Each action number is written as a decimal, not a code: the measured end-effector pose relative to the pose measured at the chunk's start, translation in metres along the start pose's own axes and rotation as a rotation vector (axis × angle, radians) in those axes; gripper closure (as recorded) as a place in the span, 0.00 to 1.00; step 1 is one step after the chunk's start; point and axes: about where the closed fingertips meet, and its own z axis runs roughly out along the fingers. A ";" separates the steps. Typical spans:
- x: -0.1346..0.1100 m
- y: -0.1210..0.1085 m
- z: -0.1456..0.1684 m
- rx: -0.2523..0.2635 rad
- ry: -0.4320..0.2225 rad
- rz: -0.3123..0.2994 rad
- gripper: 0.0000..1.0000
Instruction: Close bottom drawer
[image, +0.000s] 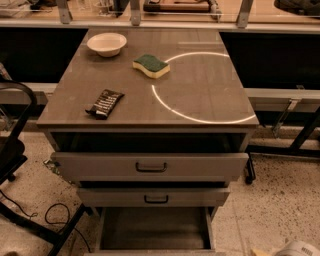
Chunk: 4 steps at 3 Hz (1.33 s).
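The bottom drawer (155, 227) is the lowest of three grey-beige drawers in the cabinet. It is pulled far out, showing its dark grey interior, and its front panel is cut off by the bottom edge of the view. The middle drawer (155, 197) and the top drawer (150, 166) above it are also pulled out, each less far. My gripper (299, 248) shows only as a pale rounded shape in the bottom right corner. It is to the right of the bottom drawer and apart from it.
On the cabinet top (200, 85) lie a white bowl (106, 43), a green and yellow sponge (151, 65) and a dark snack packet (104, 103). A black chair frame (15, 150) and cables (60, 215) are on the floor at left. Black table legs (300, 140) are at right.
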 end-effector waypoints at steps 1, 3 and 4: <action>-0.013 0.012 0.060 -0.054 -0.032 -0.014 0.36; -0.072 0.050 0.162 -0.148 -0.158 -0.059 0.82; -0.109 0.063 0.185 -0.117 -0.200 -0.090 1.00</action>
